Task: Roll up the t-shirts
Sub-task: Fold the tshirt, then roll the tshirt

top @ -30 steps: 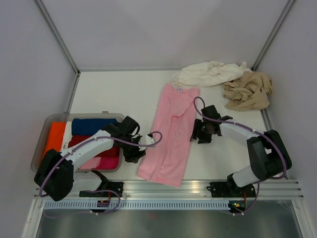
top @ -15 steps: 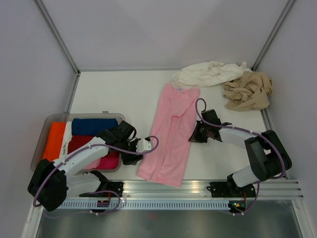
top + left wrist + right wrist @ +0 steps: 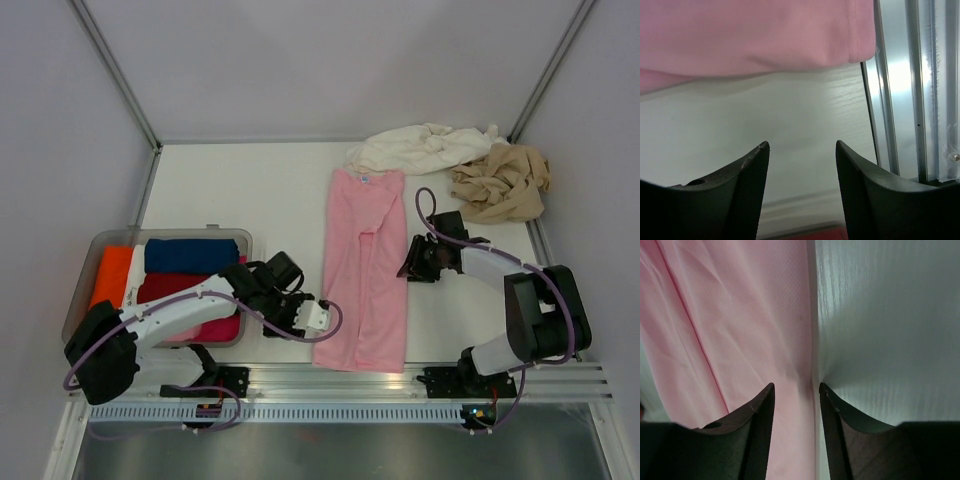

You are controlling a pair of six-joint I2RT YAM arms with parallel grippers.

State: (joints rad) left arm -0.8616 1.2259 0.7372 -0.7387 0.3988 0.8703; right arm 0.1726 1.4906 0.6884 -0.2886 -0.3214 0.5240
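The pink t-shirt [image 3: 365, 270] lies flat on the counter [image 3: 230, 190], folded into a long strip. The left hand [image 3: 802, 150], spread and empty, sits just short of its near-left hem corner. The right hand [image 3: 796, 387], fingers parted, straddles its right edge. The cream t-shirt [image 3: 425, 148] and tan t-shirt [image 3: 500, 183] lie crumpled beyond its far end.

Pink t-shirt [image 3: 365, 270] lies flat, folded into a long strip; cream t-shirt [image 3: 425, 148] and tan t-shirt [image 3: 500, 185] sit crumpled far right.
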